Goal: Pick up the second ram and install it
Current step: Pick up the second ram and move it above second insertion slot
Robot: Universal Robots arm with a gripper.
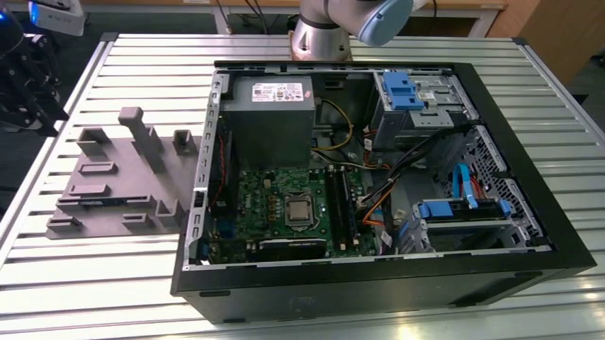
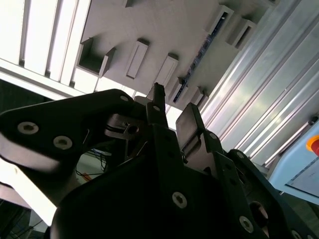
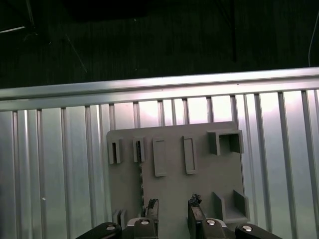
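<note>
The second ram is a thin dark stick standing on edge in a slot of the grey fixture plate. It also appears as a dark strip in the second wrist view and near the plate's front in the exterior view. My gripper hangs well above the plate, open, with nothing between its black fingers. The ram lies just beside the line of one fingertip, apart from it.
An open black computer case lies on the slatted metal table, to the exterior view's right of the fixture plate. Inside are the green motherboard, long black memory slots, a grey power supply, cables and blue drive brackets.
</note>
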